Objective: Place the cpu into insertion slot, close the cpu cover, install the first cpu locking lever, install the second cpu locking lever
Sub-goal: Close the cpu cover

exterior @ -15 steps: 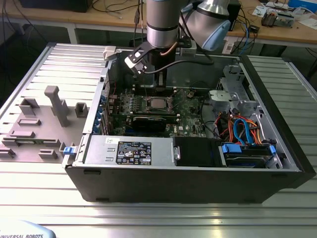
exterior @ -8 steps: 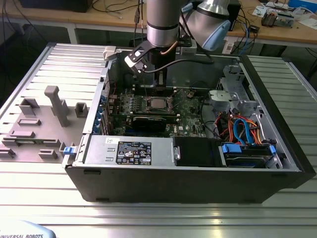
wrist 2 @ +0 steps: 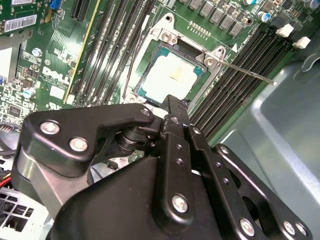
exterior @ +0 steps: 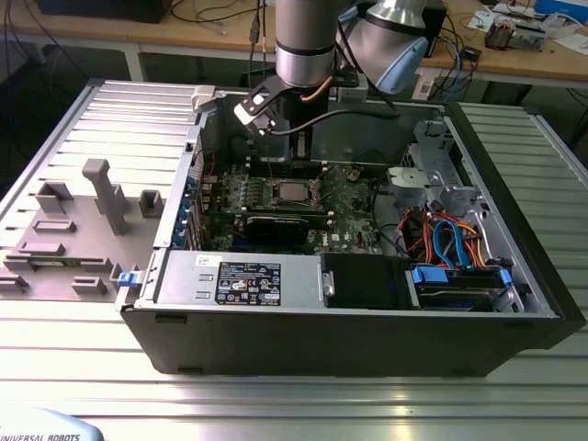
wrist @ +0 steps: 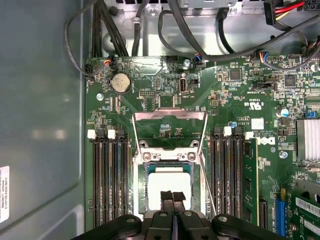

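One cpu (wrist: 169, 177) sits in the single insertion slot (wrist: 170, 156) on the green board, its silvery top bare. The one cpu cover (wrist: 170, 116) stands tilted up from the slot's edge. The claw (wrist: 172, 194) is closed and empty, its two fingertips pressed together just over the cpu; contact cannot be told.

Ribbed grey metal tabletop (exterior: 294, 404) spans the foreground under even indoor light, grey fixture blocks (exterior: 101, 197) at the exterior view's left, cable-strewn (exterior: 211, 11) wooden workbenches (exterior: 551, 60) behind.
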You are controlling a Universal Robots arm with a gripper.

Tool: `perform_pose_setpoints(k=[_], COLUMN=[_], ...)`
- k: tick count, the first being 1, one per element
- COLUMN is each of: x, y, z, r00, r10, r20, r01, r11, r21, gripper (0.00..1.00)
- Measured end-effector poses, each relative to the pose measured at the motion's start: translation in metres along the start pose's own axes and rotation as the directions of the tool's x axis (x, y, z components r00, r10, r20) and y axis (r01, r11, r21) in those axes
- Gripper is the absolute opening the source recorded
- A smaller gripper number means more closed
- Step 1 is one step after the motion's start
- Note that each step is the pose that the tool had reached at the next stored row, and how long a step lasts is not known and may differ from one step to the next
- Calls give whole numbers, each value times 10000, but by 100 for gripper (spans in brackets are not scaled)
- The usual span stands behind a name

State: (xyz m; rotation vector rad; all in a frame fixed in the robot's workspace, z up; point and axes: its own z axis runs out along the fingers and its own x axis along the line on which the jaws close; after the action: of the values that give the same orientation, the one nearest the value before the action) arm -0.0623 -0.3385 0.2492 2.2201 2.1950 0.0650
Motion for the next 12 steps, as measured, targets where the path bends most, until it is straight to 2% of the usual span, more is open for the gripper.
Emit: perform_pose_setpoints(k=[5, 6, 7, 8, 12], x=[1, 2, 2, 4, 5], y=[2, 5, 7, 199, 207], z=[-44, -101, -124, -117, -162], r00=[10000, 10000, 10000, 10000, 10000], r10=[-4, -4, -5, -2, -1], r20=[0, 1, -1, 2, 3], r01=[4, 4, 5, 2, 1], r11=[10000, 10000, 10000, 9999, 9999], r21=[0, 0, -1, 128, 155], gripper=[11, 11, 11, 11, 11])
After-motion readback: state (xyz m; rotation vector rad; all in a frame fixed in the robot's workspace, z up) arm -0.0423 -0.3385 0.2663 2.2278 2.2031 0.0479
